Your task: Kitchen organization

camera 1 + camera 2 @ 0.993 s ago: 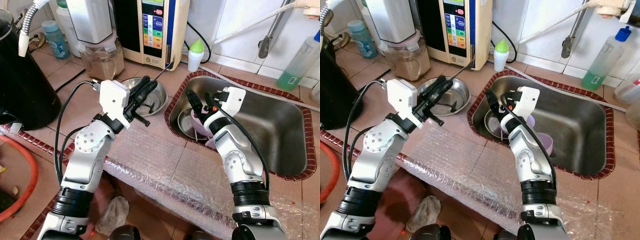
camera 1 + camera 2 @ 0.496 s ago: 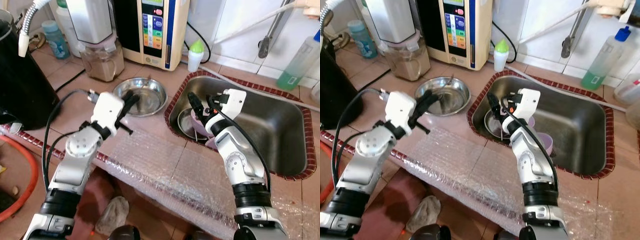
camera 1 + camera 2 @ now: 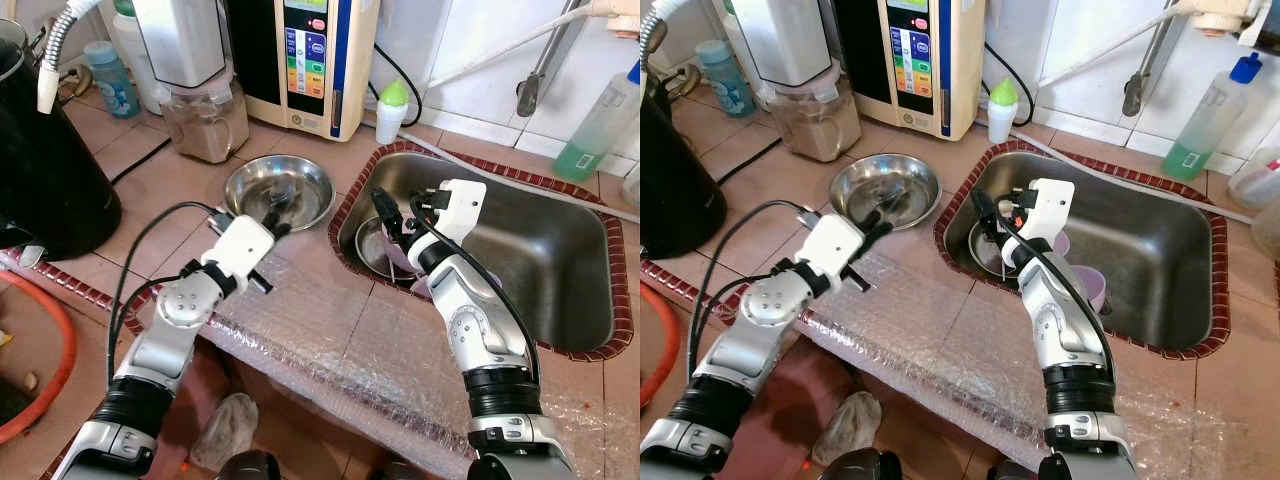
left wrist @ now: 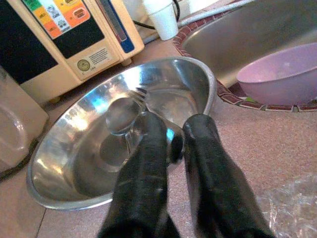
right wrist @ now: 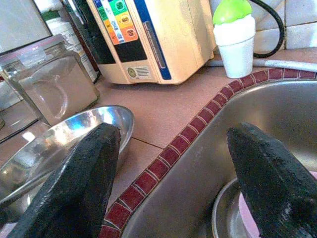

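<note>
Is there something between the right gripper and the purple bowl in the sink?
Nothing visible does. The right gripper, fingers open, hangs over the sink just above the purple bowl.

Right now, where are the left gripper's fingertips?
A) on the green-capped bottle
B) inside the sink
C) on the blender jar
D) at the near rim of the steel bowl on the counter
D: the left gripper has its two black fingers close together at the near rim of the steel bowl, which sits on the counter left of the sink.
</note>
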`<state>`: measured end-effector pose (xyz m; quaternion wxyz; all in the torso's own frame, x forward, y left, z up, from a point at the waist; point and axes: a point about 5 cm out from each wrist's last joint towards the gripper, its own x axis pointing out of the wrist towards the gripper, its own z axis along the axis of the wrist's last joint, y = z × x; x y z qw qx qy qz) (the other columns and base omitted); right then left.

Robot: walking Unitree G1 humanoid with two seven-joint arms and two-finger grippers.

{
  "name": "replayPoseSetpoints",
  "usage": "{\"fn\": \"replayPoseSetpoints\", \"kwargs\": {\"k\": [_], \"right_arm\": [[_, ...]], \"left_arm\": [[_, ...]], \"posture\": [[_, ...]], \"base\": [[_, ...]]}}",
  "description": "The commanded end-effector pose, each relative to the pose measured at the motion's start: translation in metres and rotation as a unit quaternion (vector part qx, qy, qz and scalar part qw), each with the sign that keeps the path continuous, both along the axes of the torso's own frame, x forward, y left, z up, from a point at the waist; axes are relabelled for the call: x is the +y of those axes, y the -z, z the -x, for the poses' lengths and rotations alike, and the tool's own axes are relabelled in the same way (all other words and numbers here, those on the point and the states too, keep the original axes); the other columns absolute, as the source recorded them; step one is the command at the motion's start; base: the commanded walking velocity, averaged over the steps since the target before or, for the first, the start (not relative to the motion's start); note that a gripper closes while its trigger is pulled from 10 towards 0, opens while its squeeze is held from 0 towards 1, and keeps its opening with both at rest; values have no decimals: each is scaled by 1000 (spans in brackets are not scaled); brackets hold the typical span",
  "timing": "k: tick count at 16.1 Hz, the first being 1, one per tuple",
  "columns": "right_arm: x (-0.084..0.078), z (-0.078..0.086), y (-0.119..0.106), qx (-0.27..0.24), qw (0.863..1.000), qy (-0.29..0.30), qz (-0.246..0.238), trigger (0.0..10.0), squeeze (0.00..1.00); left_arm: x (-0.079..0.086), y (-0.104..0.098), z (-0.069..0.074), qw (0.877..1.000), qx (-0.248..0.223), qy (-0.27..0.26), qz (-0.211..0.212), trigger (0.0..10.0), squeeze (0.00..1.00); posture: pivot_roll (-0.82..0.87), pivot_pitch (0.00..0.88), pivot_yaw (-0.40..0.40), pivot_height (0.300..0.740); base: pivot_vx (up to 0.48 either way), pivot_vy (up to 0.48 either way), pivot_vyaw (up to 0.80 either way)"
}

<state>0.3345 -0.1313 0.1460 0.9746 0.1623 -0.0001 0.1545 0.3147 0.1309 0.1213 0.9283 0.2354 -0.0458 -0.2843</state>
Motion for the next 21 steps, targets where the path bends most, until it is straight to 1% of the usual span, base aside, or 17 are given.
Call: {"fn": "replayPoseSetpoints", "kwargs": {"k": [1,2,3,4,5,6,7,8,10,13,15,16,17,18,20,21], "right_arm": [[-1,1,1,-2,1000,3,8,10000,0],[-1,2,1,-1,1000,4,8,10000,0],[-1,2,2,-1,1000,5,8,10000,0],[-1,2,2,-1,1000,5,8,10000,0],[-2,2,2,-1,1000,6,8,10000,0],[-2,2,2,-1,1000,7,8,10000,0],[-2,2,2,-1,1000,8,9,10000,0],[-2,1,2,-1,1000,9,9,10000,0],[-3,1,2,-1,1000,10,11,10000,0],[-4,0,2,-1,1000,11,12,10000,0],[-4,0,2,-1,1000,12,14,10000,0],[-5,0,2,-1,1000,13,15,10000,0],[-5,0,2,-1,1000,13,15,10000,0],[-5,0,2,-1,1000,14,16,10000,0],[-4,0,3,-1,1000,14,16,10000,0],[-5,0,2,-1,1000,15,16,10000,0]], "left_arm": [[-2,-5,-4,1000,-19,-2,-9,10000,1000],[-1,-12,-6,999,-37,-10,7,10000,1000],[-1,-18,-6,998,-59,-17,8,10000,1000],[-1,-20,-6,998,-66,-18,5,10000,1000],[1,-21,-6,997,-72,-28,6,10000,706],[7,-21,-7,996,-75,-45,7,3294,0],[9,-19,-7,996,-68,-50,18,0,0],[10,-19,-7,996,-65,-50,20,0,0],[11,-22,-7,996,-75,-50,20,0,0],[13,-30,-7,993,-90,-63,50,0,0],[17,-40,-8,986,-109,-84,90,0,0],[22,-46,-9,981,-125,-100,110,0,0],[23,-49,-9,979,-132,-105,115,0,0],[29,-57,-10,973,-150,-120,130,0,0],[32,-59,-10,971,-151,-126,136,0,0],[33,-59,-9,972,-144,-127,136,1412,0]], "posture": [[-14,34,11,740],[-14,34,11,740],[-16,33,15,740],[-16,33,15,740],[-13,33,17,740],[-12,33,15,740],[-13,33,15,740],[-12,34,13,740],[-11,33,12,740],[-14,33,11,740],[-15,34,9,740],[-15,35,10,740],[-14,37,10,740],[-14,38,10,740],[-14,39,12,740],[-15,39,14,740]], "base": [[0,0,0],[0,0,0],[0,0,0],[0,0,0],[0,0,0],[0,0,0],[0,0,0],[0,0,0],[0,0,0],[0,0,0],[0,0,0],[0,0,0],[0,0,0],[0,0,0],[0,0,0],[0,0,0]]}}
